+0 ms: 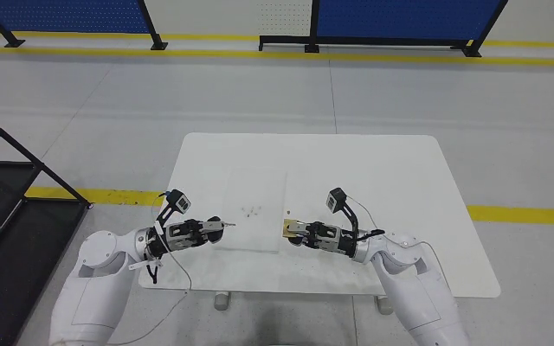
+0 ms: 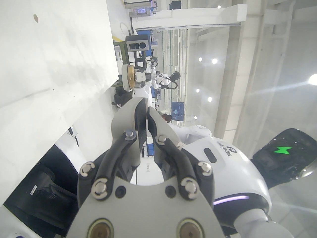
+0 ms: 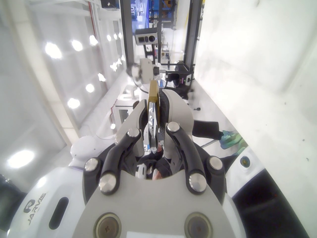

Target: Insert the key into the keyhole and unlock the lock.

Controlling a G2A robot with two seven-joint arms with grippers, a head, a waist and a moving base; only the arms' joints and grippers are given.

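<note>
While hovering over the table [image 1: 389,173], clamping a brass padlock [image 3: 153,91] in the right gripper [image 3: 154,102], pinching a key [image 1: 227,224] in the left gripper [image 2: 146,110], apart.

White table [image 1: 389,182], blue partitions [image 1: 398,17], yellow lines [image 1: 511,214]

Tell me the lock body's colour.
The lock body is brass-gold, best seen in the right wrist view.

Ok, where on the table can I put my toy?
Bare: the table beyond the white mat, and its right side past the right gripper. Crowded: near edge, where the key in the left gripper faces the lock.
</note>
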